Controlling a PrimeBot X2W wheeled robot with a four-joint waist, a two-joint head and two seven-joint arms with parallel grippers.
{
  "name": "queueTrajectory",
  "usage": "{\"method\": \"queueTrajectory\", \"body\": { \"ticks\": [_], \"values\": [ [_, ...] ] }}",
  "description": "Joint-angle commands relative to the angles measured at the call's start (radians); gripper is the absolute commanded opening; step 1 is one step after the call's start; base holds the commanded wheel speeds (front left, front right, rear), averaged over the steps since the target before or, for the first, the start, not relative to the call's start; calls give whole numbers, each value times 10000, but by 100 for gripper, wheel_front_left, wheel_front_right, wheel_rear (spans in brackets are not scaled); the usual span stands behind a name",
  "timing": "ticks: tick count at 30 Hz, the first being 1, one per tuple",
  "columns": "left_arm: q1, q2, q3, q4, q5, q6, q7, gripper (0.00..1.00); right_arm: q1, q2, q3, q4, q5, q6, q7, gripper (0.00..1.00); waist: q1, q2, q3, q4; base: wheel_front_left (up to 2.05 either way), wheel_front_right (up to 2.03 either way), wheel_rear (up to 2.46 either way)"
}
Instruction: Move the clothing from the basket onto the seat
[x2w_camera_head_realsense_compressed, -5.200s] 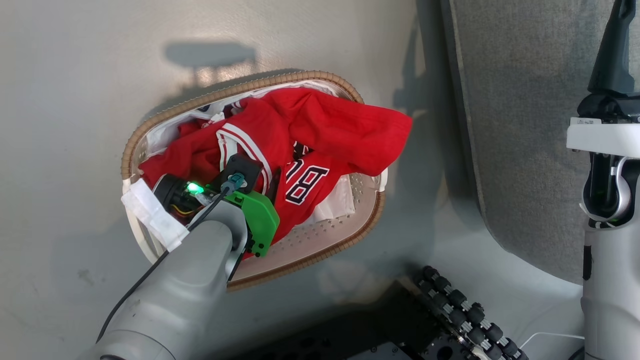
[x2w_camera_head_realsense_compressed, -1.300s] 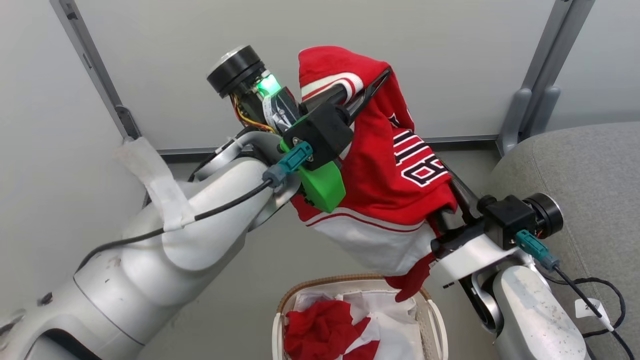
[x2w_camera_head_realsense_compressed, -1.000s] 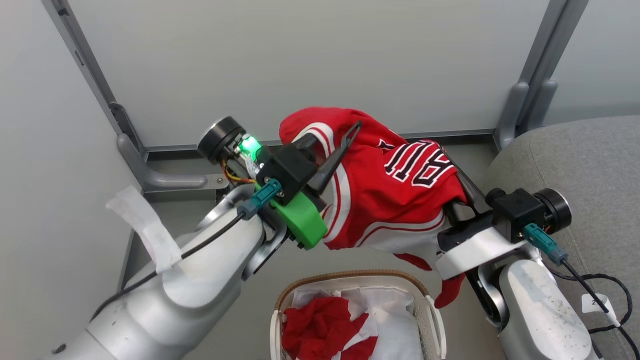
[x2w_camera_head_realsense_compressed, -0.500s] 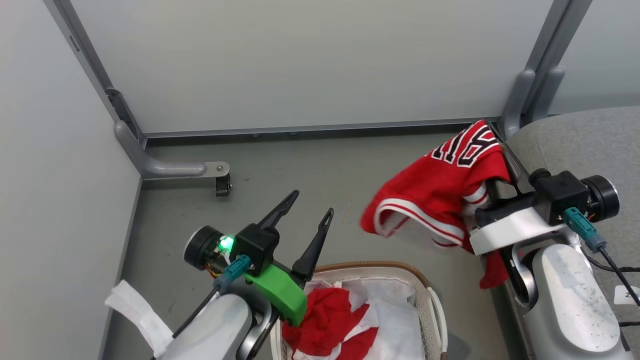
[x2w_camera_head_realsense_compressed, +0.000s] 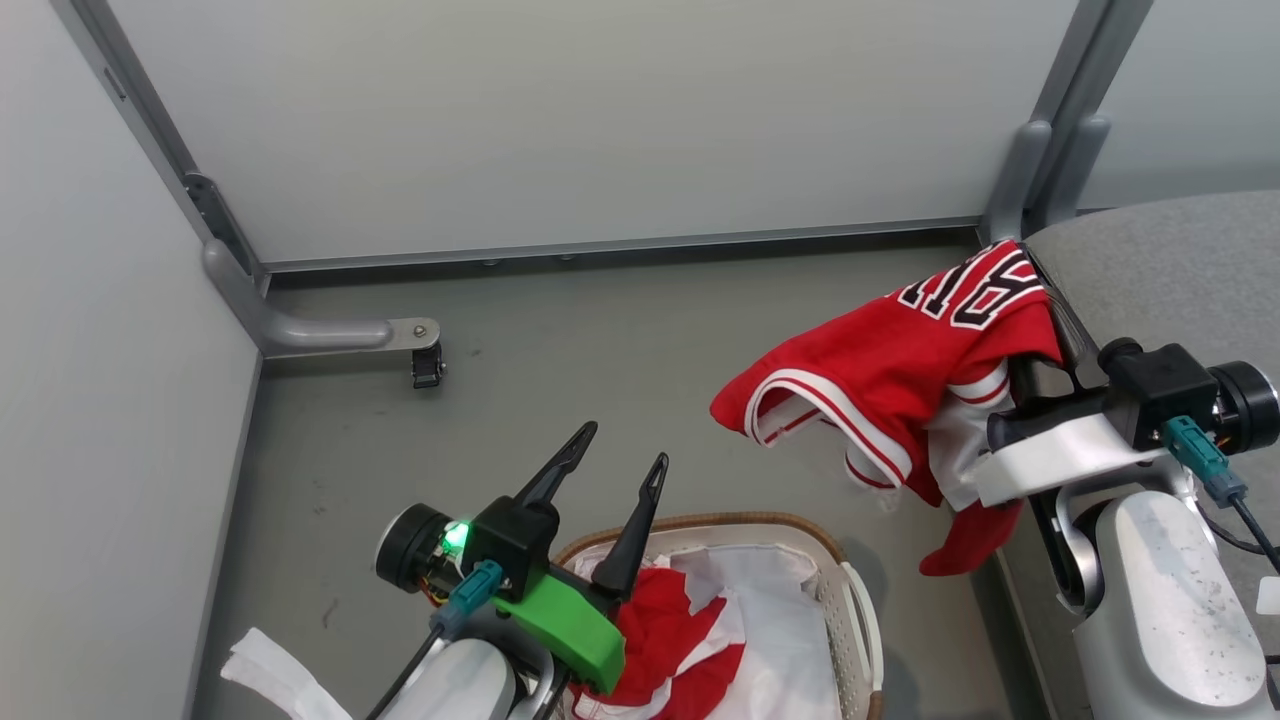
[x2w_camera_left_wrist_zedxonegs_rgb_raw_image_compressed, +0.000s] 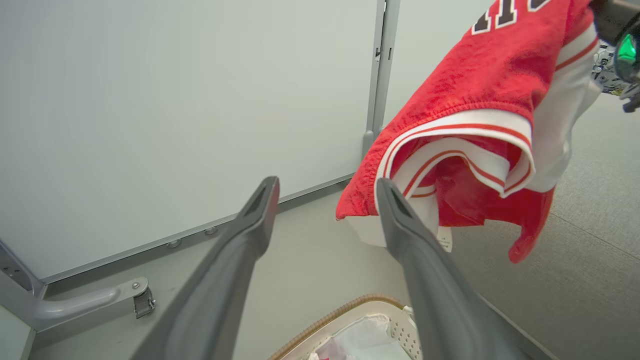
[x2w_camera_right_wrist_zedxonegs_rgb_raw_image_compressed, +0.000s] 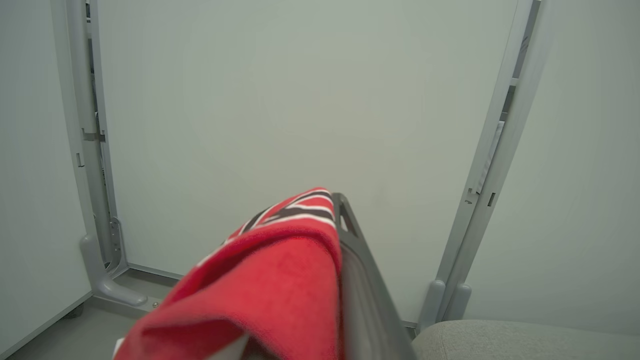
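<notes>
Your right gripper (x2w_camera_head_realsense_compressed: 1045, 290) is clenched on the red jersey (x2w_camera_head_realsense_compressed: 900, 370), holding it in the air just beside the seat (x2w_camera_head_realsense_compressed: 1170, 260), probably to carry it over. Your left gripper (x2w_camera_head_realsense_compressed: 625, 445) stands open and empty above the basket (x2w_camera_head_realsense_compressed: 850, 610), where another red garment (x2w_camera_head_realsense_compressed: 660, 630) lies.

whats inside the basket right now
A crumpled red garment with white trim lies on a white crinkly sheet inside the basket. Those cover the basket's floor, so anything underneath cannot be seen.
</notes>
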Motion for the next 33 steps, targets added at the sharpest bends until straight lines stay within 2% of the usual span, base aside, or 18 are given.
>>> {"method": "queueTrajectory", "body": {
  "ticks": [1, 5, 6, 13, 14, 19, 26, 33],
  "values": [
    [182, -73, 99, -63, 139, -83, -34, 100, -73, -41, -55, -24, 7, -10, -53, 0, 0, 91, 173, -221, 0, 0, 0],
    [208, -228, 318, -173, 468, -174, -34, 100, -299, -44, -111, -116, 30, -10, -53, 0, 0, 91, 576, -871, 0, 0, 0],
    [155, -270, 394, -192, 615, -236, -34, 100, -372, -44, -146, -149, 53, -10, -53, 0, 0, 91, 796, -1314, 0, 0, 0],
    [-257, -313, 548, -162, 1055, -343, -34, 100, -571, -34, -373, -249, 174, -10, -53, 0, 0, 91, 1531, -3114, 0, 0, 0],
    [-346, -279, 558, -147, 1155, -353, -34, 100, -539, -30, -434, -253, 227, -10, -53, 0, 0, 91, 1705, -3613, 0, 0, 0],
    [-656, -139, 418, -102, 1296, -396, -35, 100, -418, -23, -666, -182, 415, -10, -53, 0, 0, 91, 2057, -4617, 0, 0, 0],
    [-969, 27, 127, -111, 1323, -419, -33, 100, -370, -24, -817, -111, 580, -10, -53, 0, 0, 91, 2431, -5155, 0, 0, 0],
    [-1296, 252, -292, -179, 1243, -422, -35, 100, -1020, -34, -1226, 95, 146, -10, -53, 0, 0, 91, 2929, -4745, 0, 0, 0]
  ]
}}
